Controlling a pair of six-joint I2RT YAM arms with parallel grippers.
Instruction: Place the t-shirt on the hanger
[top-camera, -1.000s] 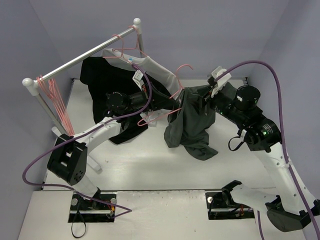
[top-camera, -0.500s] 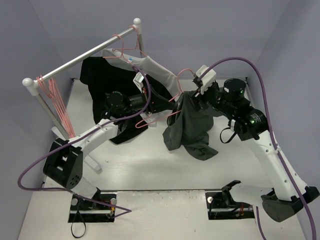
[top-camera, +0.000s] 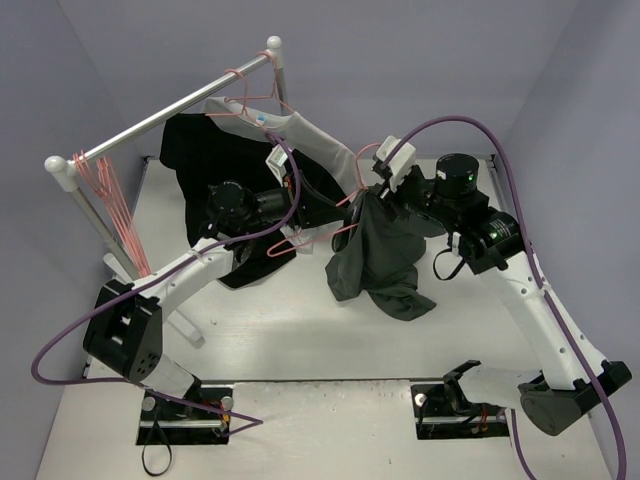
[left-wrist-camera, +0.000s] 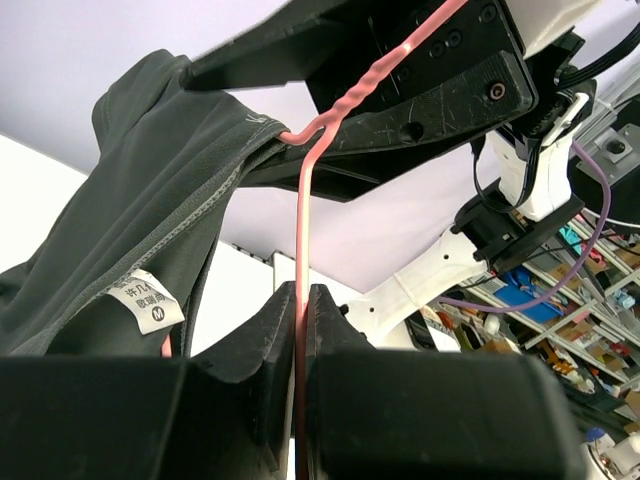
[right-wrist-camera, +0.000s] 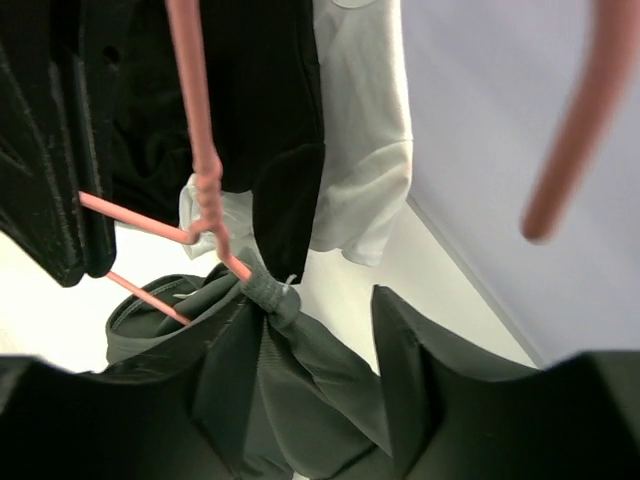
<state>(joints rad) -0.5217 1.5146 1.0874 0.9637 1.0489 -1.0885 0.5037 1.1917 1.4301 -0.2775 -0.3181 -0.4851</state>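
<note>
One hanger (left-wrist-camera: 303, 250) shoulder sits inside t-shirt (left-wrist-camera: 150, 170) collar.

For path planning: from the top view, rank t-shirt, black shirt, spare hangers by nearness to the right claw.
1. T-shirt, at the right claw.
2. Black shirt, hanging to its left.
3. Spare hangers, rail's far-left end.

Grey-green t-shirt (top-camera: 380, 250) hangs bunched on pink hanger (left-wrist-camera: 303, 230).

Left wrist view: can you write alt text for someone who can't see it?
The left gripper, shut on a pink wire hanger, fills the bottom edge. The hanger rises into the collar of a dark grey-green t-shirt draped at left, white size label showing.
</note>
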